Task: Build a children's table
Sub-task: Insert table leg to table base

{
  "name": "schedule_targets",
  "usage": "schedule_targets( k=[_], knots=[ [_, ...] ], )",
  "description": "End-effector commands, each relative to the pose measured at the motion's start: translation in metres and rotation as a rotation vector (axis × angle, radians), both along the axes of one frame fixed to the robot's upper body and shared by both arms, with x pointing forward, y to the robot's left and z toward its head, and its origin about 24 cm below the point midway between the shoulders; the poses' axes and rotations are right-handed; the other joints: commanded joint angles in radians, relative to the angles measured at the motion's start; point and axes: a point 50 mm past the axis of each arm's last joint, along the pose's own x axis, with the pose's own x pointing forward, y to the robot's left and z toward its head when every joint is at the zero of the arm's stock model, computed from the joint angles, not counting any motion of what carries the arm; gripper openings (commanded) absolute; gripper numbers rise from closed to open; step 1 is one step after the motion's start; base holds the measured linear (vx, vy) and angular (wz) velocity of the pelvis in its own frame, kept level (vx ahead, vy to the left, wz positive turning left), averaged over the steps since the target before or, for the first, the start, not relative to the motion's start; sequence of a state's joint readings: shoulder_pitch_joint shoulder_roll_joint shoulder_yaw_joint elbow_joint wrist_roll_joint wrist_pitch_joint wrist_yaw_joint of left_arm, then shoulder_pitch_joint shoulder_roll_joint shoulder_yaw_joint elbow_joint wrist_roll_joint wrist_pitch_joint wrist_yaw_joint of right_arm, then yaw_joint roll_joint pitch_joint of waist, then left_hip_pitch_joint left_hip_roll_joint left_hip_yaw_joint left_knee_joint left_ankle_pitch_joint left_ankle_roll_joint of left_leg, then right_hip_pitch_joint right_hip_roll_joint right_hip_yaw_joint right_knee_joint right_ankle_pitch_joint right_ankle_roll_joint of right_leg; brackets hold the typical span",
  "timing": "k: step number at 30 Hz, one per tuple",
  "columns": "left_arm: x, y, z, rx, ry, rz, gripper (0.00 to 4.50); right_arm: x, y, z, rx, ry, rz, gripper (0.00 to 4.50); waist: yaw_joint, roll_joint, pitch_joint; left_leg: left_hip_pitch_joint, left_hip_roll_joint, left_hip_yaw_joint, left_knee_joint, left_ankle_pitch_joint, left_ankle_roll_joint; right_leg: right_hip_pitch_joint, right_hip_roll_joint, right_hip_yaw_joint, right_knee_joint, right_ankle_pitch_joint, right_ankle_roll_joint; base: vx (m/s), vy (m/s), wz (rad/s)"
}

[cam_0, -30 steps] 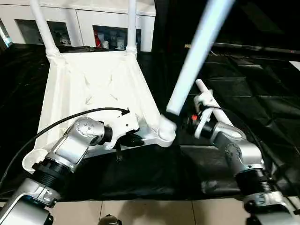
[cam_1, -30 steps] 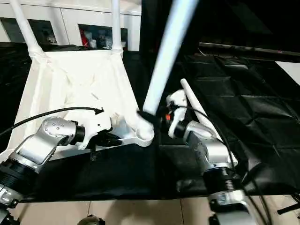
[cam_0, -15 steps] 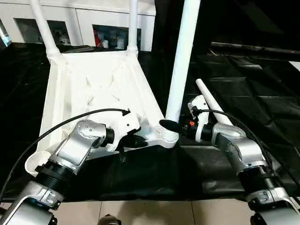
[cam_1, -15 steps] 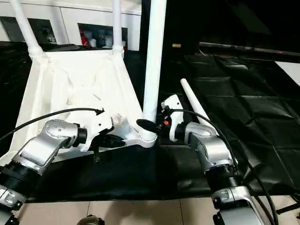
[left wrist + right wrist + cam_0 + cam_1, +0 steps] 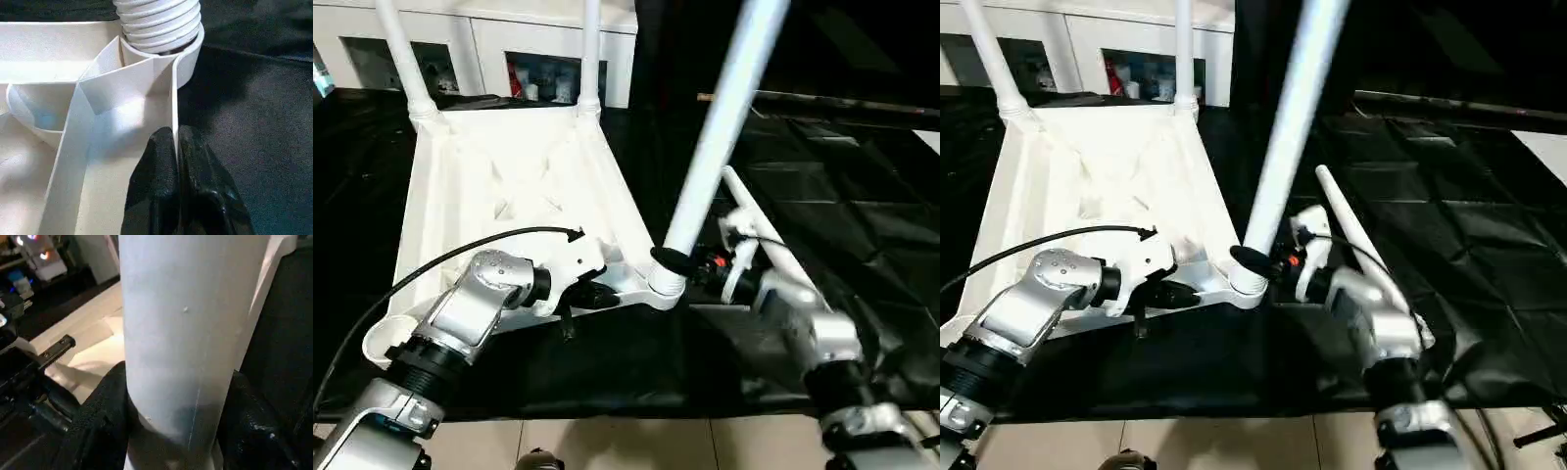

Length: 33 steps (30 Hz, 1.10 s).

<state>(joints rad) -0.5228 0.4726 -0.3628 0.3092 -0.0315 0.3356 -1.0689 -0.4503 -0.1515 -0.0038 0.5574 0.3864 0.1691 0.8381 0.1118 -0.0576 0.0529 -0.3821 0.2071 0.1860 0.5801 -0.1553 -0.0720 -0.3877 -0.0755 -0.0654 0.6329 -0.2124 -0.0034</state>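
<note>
Tabletop (image 5: 509,186): I see it lying upside down on the black-draped worktop (image 5: 862,225), ribbed underside up, near the worktop's front edge.
Fitted legs: two legs (image 5: 399,59) stand in the far corner sockets.
Leg in hand: a third leg (image 5: 720,127) sits with its lower end in the near right corner socket (image 5: 666,284) and leans away from the tabletop, not upright.
Spare leg: the fourth leg (image 5: 1347,225) lies on the worktop just beyond my right forearm.
Left hand (image 5: 176,161): fingers pinched tight on the thin rim wall of the tabletop, beside the threaded socket, which steadies the work.
Right hand (image 5: 176,431): fingers half spread around the base of the leaning leg, one on each side, gripping it.
Step in hand: seating the third leg in its socket.
Method: I judge the leg must first come upright, in line with the socket axis, before any push or twist.
Method, hold: keep the left pinch firm so the tabletop does not slide or lift.
Risk: forcing the leg while tilted could jam or cross the ribbed joint.
</note>
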Motion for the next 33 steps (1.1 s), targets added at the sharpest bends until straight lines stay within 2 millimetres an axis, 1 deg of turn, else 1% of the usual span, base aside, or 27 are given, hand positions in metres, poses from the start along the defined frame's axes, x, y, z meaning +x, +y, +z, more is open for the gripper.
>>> schedule_targets(
  k=[1,2,3,4,5,6,7,8,10,11,12,13,15,18,20,22,23,25,27,28,29,32,33],
  knots=[
    [0.005,-0.003,0.012,-0.013,-0.043,-0.032,0.0,-0.005,-0.017,-0.021,-0.05,0.067,-0.111,1.91,-0.002,0.026,-0.066,0.029,0.03,-0.012,-0.068,-0.248,-0.04,0.037,-0.068,0.045,-0.074,-0.098,-0.218,0.0,0.0,0.0],
    [0.005,-0.003,0.012,-0.012,-0.045,-0.03,0.0,-0.008,-0.016,-0.026,-0.044,0.07,-0.129,1.91,-0.002,0.03,-0.066,0.03,0.03,-0.013,-0.069,-0.258,-0.044,0.038,-0.069,0.045,-0.074,-0.11,-0.217,0.0,0.0,0.0],
    [0.006,-0.003,0.013,-0.012,-0.048,-0.028,0.0,-0.012,-0.015,-0.033,-0.045,0.066,-0.152,1.91,-0.002,0.032,-0.066,0.031,0.031,-0.014,-0.07,-0.273,-0.047,0.036,-0.07,0.046,-0.077,-0.128,-0.214,0.0,0.0,0.0],
    [0.007,-0.004,0.013,-0.011,-0.052,-0.026,0.0,-0.015,-0.014,-0.038,-0.046,0.068,-0.162,1.91,-0.003,0.031,-0.064,0.032,0.031,-0.014,-0.072,-0.293,-0.052,0.034,-0.07,0.046,-0.08,-0.148,-0.212,0.0,0.0,0.0],
    [0.007,-0.004,0.013,-0.011,-0.052,-0.025,0.0,-0.016,-0.014,-0.039,-0.048,0.068,-0.165,1.91,-0.003,0.032,-0.064,0.032,0.031,-0.015,-0.073,-0.301,-0.054,0.035,-0.071,0.046,-0.08,-0.158,-0.211,0.0,0.0,0.0],
    [0.007,-0.004,0.013,-0.009,-0.054,-0.025,0.0,-0.019,-0.013,-0.044,-0.059,0.067,-0.178,1.91,-0.004,0.03,-0.062,0.033,0.031,-0.016,-0.074,-0.316,-0.054,0.035,-0.071,0.047,-0.083,-0.18,-0.207,0.0,0.0,0.0],
    [0.008,-0.004,0.014,-0.008,-0.057,-0.024,0.0,-0.023,-0.012,-0.05,-0.065,0.069,-0.185,1.91,-0.004,0.031,-0.061,0.034,0.031,-0.017,-0.076,-0.33,-0.056,0.034,-0.072,0.047,-0.086,-0.205,-0.203,0.0,0.0,0.0],
    [0.008,-0.004,0.014,-0.007,-0.059,-0.022,0.0,-0.025,-0.011,-0.052,-0.071,0.068,-0.186,1.91,-0.003,0.033,-0.061,0.035,0.032,-0.018,-0.077,-0.337,-0.057,0.033,-0.073,0.047,-0.087,-0.213,-0.202,0.0,0.0,0.0],
    [0.009,-0.004,0.014,-0.009,-0.061,-0.02,0.0,-0.028,-0.012,-0.056,-0.067,0.056,-0.213,1.91,-0.005,0.033,-0.061,0.036,0.032,-0.018,-0.078,-0.34,-0.055,0.033,-0.07,0.048,-0.086,-0.207,-0.203,0.0,0.0,0.0],
    [0.009,-0.004,0.014,-0.01,-0.062,-0.019,0.0,-0.029,-0.012,-0.057,-0.064,0.048,-0.231,1.91,-0.004,0.036,-0.061,0.037,0.032,-0.018,-0.078,-0.344,-0.055,0.032,-0.071,0.048,-0.086,-0.206,-0.205,0.0,0.0,0.0],
    [0.009,-0.004,0.014,-0.01,-0.062,-0.019,0.0,-0.03,-0.013,-0.057,-0.061,0.044,-0.242,1.91,-0.005,0.038,-0.061,0.038,0.033,-0.019,-0.079,-0.351,-0.056,0.032,-0.071,0.048,-0.087,-0.205,-0.206,0.0,0.0,0.0],
    [0.009,-0.004,0.014,-0.009,-0.062,-0.019,0.0,-0.03,-0.014,-0.058,-0.056,0.04,-0.252,1.91,-0.005,0.035,-0.061,0.037,0.033,-0.019,-0.079,-0.353,-0.053,0.032,-0.069,0.048,-0.087,-0.2,-0.208,0.0,0.0,0.0],
    [0.01,-0.004,0.015,-0.007,-0.063,-0.02,0.0,-0.03,-0.014,-0.058,-0.047,0.031,-0.265,1.91,-0.006,0.038,-0.062,0.037,0.032,-0.019,-0.079,-0.353,-0.05,0.033,-0.069,0.048,-0.087,-0.195,-0.21,0.0,0.0,0.0],
    [0.011,-0.003,0.015,-0.003,-0.066,-0.018,0.0,-0.03,-0.018,-0.056,-0.041,0.014,-0.277,1.91,-0.004,0.038,-0.061,0.038,0.032,-0.018,-0.079,-0.354,-0.047,0.032,-0.068,0.049,-0.087,-0.194,-0.212,0.0,0.0,0.0],
    [0.012,-0.002,0.015,0.002,-0.068,-0.016,0.0,-0.03,-0.021,-0.055,-0.046,0.004,-0.266,1.91,-0.006,0.039,-0.06,0.037,0.032,-0.019,-0.081,-0.362,-0.046,0.033,-0.069,0.049,-0.089,-0.207,-0.21,0.0,0.0,0.0],
    [0.012,-0.001,0.015,0.009,-0.07,-0.014,0.0,-0.03,-0.026,-0.051,-0.069,-0.015,-0.221,1.91,-0.005,0.036,-0.059,0.037,0.032,-0.018,-0.08,-0.37,-0.044,0.032,-0.069,0.049,-0.091,-0.231,-0.205,0.0,0.0,0.0],
    [0.012,-0.001,0.015,0.009,-0.07,-0.013,0.0,-0.031,-0.027,-0.051,-0.073,-0.019,-0.211,1.91,-0.005,0.033,-0.059,0.037,0.032,-0.018,-0.08,-0.367,-0.042,0.033,-0.069,0.05,-0.092,-0.234,-0.203,0.0,0.0,0.0],
    [0.012,-0.002,0.014,0.009,-0.069,-0.012,0.0,-0.032,-0.029,-0.05,-0.083,-0.024,-0.187,1.91,-0.003,0.035,-0.061,0.035,0.033,-0.017,-0.08,-0.34,-0.035,0.033,-0.069,0.05,-0.089,-0.212,-0.203,0.0,0.0,0.0],
    [0.012,-0.002,0.014,0.009,-0.068,-0.01,0.0,-0.033,-0.03,-0.049,-0.088,-0.026,-0.166,1.91,-0.001,0.034,-0.063,0.033,0.033,-0.017,-0.078,-0.315,-0.029,0.035,-0.068,0.05,-0.086,-0.177,-0.209,0.0,0.0,0.0],
    [0.012,-0.001,0.014,0.011,-0.068,-0.008,0.0,-0.034,-0.033,-0.047,-0.094,-0.03,-0.147,1.91,-0.001,0.028,-0.063,0.032,0.032,-0.016,-0.077,-0.301,-0.023,0.037,-0.068,0.049,-0.085,-0.163,-0.211,0.0,0.0,0.0],
    [0.012,-0.001,0.013,0.012,-0.068,-0.007,0.0,-0.034,-0.035,-0.047,-0.097,-0.033,-0.139,1.91,0.0,0.031,-0.063,0.032,0.033,-0.015,-0.077,-0.297,-0.021,0.037,-0.068,0.049,-0.084,-0.159,-0.212,0.0,0.0,0.0],
    [0.012,0.0,0.013,0.016,-0.068,-0.004,0.0,-0.034,-0.04,-0.044,-0.104,-0.04,-0.129,1.91,0.003,0.031,-0.063,0.032,0.033,-0.014,-0.076,-0.287,-0.017,0.037,-0.069,0.049,-0.084,-0.152,-0.212,0.0,0.0,0.0],
    [0.012,0.0,0.013,0.017,-0.069,-0.003,0.0,-0.034,-0.041,-0.043,-0.103,-0.042,-0.124,1.91,0.003,0.029,-0.062,0.032,0.033,-0.014,-0.077,-0.287,-0.017,0.036,-0.068,0.049,-0.085,-0.154,-0.211,0.0,0.0,0.0]
  ],
)
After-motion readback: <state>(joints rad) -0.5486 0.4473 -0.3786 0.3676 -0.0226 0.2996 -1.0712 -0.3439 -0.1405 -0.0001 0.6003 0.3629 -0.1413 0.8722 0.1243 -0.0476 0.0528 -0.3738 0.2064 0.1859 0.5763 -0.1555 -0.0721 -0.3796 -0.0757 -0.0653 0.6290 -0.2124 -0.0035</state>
